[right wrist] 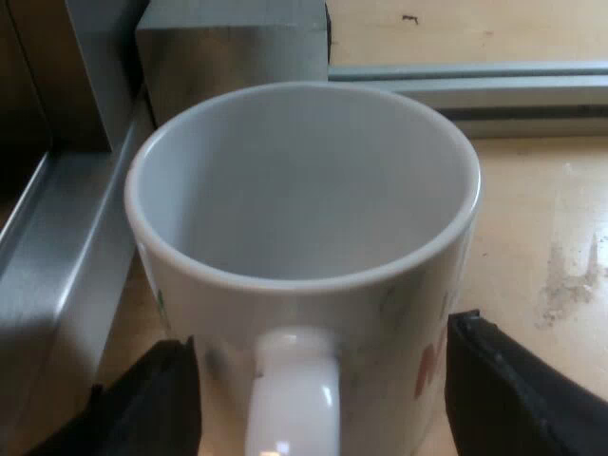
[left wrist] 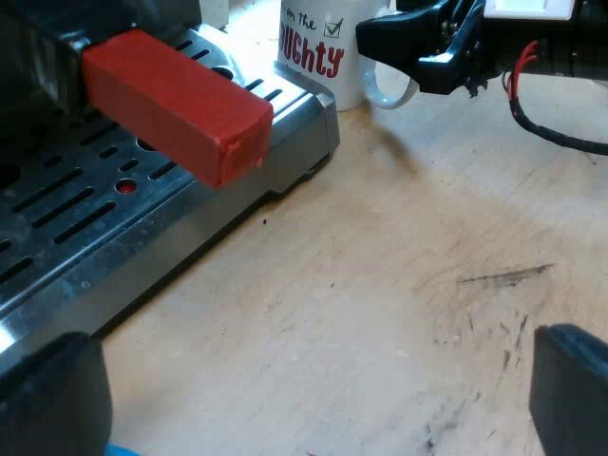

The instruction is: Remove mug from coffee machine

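The white mug point(left wrist: 318, 47) with red lettering stands on the wooden table, close to the corner of the machine's drip tray point(left wrist: 104, 190). From above, the mug point(right wrist: 304, 190) is empty and its handle point(right wrist: 290, 389) points toward my right gripper point(right wrist: 318, 404). That gripper is open, one finger on each side of the handle, neither pressing it. In the left wrist view the right gripper point(left wrist: 427, 47) sits at the mug's handle. The holder's red handle end point(left wrist: 176, 104) juts out over the slotted tray. My left gripper point(left wrist: 313, 408) hangs open low over bare table.
The machine's metal side point(right wrist: 66, 247) runs close beside the mug. An aluminium rail point(right wrist: 475, 85) crosses the table beyond it. Scuffed wooden table point(left wrist: 408, 266) stretches between my left gripper and the mug. A sliver of something blue point(left wrist: 123, 448) shows by a left finger.
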Robot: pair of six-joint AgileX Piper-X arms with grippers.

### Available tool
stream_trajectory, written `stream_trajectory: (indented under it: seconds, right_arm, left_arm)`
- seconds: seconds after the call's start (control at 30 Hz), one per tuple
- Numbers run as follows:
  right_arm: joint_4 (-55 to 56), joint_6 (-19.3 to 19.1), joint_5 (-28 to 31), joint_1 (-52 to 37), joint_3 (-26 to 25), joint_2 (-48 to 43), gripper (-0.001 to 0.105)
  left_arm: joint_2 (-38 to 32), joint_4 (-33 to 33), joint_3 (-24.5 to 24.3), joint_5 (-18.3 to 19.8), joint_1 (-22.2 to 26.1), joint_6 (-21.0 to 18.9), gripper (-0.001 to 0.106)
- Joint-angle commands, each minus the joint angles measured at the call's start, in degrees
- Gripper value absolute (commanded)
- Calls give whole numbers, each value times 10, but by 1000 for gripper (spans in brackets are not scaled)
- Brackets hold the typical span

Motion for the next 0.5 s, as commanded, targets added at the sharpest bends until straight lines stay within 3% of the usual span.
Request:
stream_trajectory:
  seconds: [0.03,0.13,0.5]
  right_arm:
    - [58,4,2,1,-4,-38,58]
    - [96,4,-1,1,-4,-58,58]
    - [375,5,-1,1,-19,-276,58]
  left_arm:
    - [-1,-5,-1,-4,-4,3,90]
    - [-1,-5,-1,-4,-4,3,90]
    - [-1,-15,-1,-4,-4,3,90]
